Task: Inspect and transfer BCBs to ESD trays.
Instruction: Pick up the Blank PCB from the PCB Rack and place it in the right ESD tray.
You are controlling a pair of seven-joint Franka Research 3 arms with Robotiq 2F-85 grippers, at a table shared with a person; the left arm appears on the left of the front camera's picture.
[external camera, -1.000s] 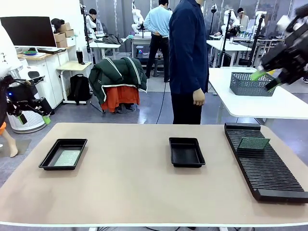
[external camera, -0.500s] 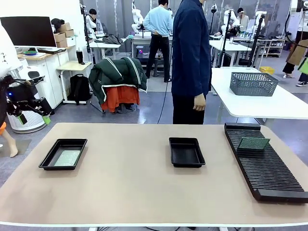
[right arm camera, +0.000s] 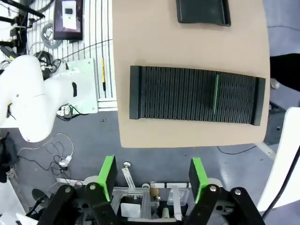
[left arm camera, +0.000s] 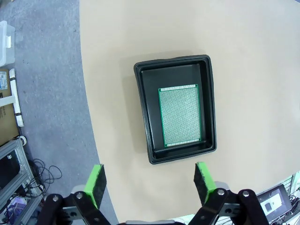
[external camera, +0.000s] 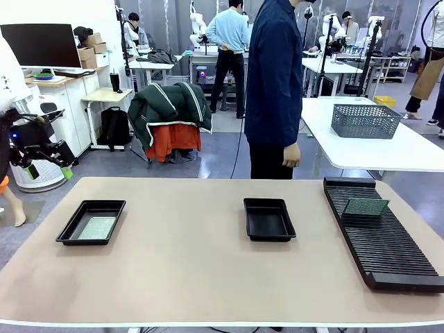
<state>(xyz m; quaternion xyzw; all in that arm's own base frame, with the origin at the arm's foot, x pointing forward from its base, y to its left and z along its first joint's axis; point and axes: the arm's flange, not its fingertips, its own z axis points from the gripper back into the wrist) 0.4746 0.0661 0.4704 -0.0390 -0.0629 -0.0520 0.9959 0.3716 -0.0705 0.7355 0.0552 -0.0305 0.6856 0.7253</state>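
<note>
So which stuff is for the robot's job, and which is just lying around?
For the job: left tray, green board inside it, middle tray, green board in the rack, black rack.
Just lying about: grey basket, jackets, monitor.

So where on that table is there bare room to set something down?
Bare tabletop between the left tray and the middle tray, and all along the near edge. The middle tray is empty too. Crowded on the right: the rack, with a board in it.
</note>
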